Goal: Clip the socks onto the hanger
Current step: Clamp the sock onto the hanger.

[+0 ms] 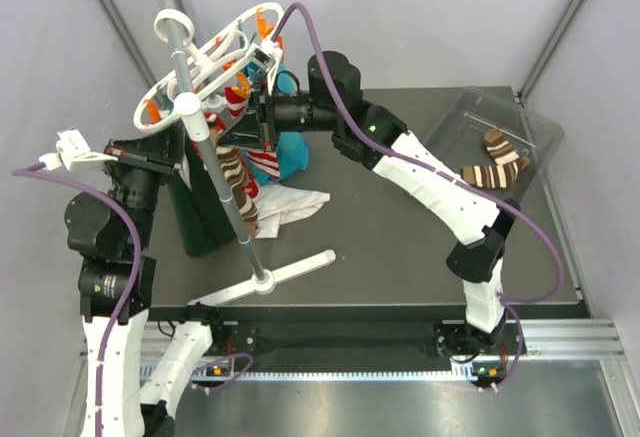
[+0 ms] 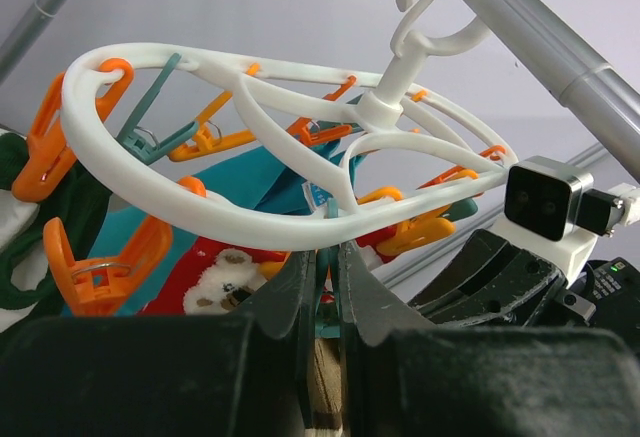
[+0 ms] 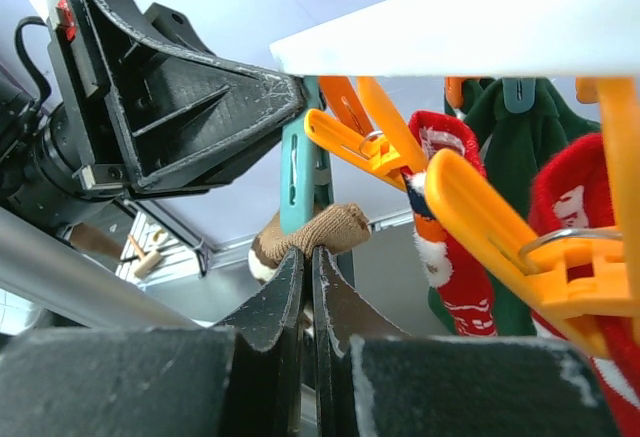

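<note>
The white ring hanger [image 1: 215, 62] with orange clips [image 2: 100, 267] hangs on the grey pole [image 1: 225, 192]. My left gripper [image 2: 335, 262] is shut on a teal clip [image 3: 300, 182] under the hanger's rim, squeezing it. My right gripper [image 3: 313, 262] is shut on the top of a brown-and-cream striped sock [image 3: 320, 229] and holds it up at that teal clip's mouth. The sock hangs down beside the pole [image 1: 237, 182]. Red-and-white socks [image 3: 450, 247] hang from orange clips. Two more brown striped socks [image 1: 497, 162] lie in the bin.
A clear plastic bin [image 1: 540, 132] stands at the right. A dark green garment [image 1: 200, 217] and a teal cloth [image 1: 292, 152] hang from the hanger. A white cloth [image 1: 295, 202] lies on the dark table. The pole's white foot [image 1: 300, 267] lies near the front.
</note>
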You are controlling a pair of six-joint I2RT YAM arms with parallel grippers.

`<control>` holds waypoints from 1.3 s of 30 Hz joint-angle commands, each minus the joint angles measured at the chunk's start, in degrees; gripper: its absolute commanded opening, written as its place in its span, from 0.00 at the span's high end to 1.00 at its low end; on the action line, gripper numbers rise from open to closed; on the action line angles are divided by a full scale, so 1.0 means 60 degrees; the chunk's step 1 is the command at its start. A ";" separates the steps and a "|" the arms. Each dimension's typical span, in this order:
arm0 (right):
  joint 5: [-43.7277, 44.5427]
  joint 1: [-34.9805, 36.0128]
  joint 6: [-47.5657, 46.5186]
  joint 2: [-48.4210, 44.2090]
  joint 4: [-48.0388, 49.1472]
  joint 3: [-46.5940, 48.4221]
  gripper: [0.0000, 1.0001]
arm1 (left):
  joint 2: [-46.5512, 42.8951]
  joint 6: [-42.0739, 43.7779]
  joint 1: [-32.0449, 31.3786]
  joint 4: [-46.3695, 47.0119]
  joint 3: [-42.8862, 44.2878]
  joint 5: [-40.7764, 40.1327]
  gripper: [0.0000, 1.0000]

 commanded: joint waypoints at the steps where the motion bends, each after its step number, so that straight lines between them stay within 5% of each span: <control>1: -0.0037 0.0153 0.0009 0.0082 0.0769 0.0264 1.00 | -0.0085 0.0162 -0.0042 -0.0306 -0.0010 0.0412 1.00; 14: 0.0241 0.0167 -0.0270 -0.0343 0.1222 -0.0878 1.00 | -0.0056 0.0104 -0.0042 -0.0320 0.0078 0.0397 1.00; 31: 0.0285 0.0168 -0.0211 -0.0094 0.1501 -0.0322 1.00 | -0.0129 0.0206 -0.0042 -0.0452 0.0107 0.0383 1.00; 34: 0.0271 0.0182 -0.0153 -0.0050 0.1545 -0.0308 1.00 | -0.0173 0.0206 -0.0042 -0.0467 0.0063 0.0368 0.81; 35: 0.0227 0.0182 -0.0138 0.0008 0.1574 -0.0293 1.00 | -0.0217 0.0192 -0.0042 -0.0452 0.0005 0.0353 0.62; 39: 0.0153 0.0182 0.0052 0.0096 0.1823 -0.0278 1.00 | -0.0393 0.0235 -0.0042 -0.0394 -0.0084 0.0207 0.43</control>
